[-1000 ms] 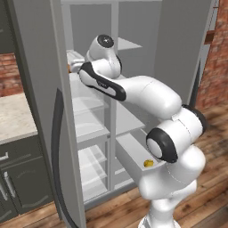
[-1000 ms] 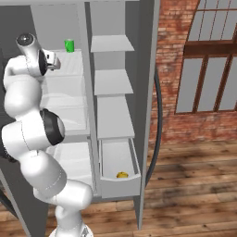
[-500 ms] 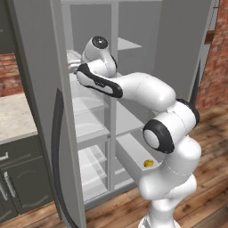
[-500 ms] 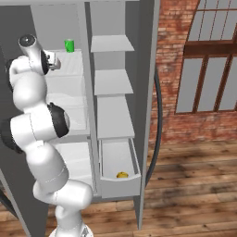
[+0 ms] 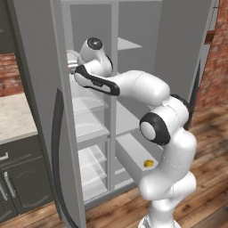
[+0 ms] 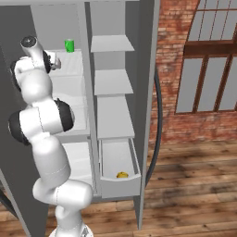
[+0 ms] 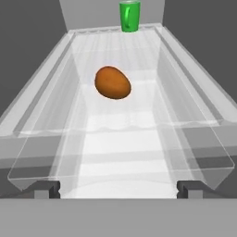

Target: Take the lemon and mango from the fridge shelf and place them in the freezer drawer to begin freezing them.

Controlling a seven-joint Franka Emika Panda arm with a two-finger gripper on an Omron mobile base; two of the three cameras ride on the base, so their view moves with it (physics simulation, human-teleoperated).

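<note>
The orange-red mango (image 7: 112,83) lies on the white glossy fridge shelf (image 7: 121,135), straight ahead of my gripper (image 7: 118,187). The jaws are open with nothing between them, and the fingertips (image 7: 46,188) stay short of the fruit. My hand (image 5: 73,66) reaches into the upper left compartment, also visible from the right base (image 6: 54,60). The yellow lemon (image 6: 121,175) sits in the pulled-out grey freezer drawer (image 6: 135,159) low on the right side. From the left base the lemon (image 5: 148,163) peeks out beside my arm.
A green cup (image 7: 130,15) stands at the back of the shelf, behind the mango. The open left door (image 5: 40,111) stands close to my arm. Grey shelves (image 6: 111,44) fill the right column above the drawer. A counter (image 5: 13,120) lies left.
My hand has slid a little further left into the upper compartment and the elbow has swung with it. The jaws stayed open; lemon and mango have not moved.
</note>
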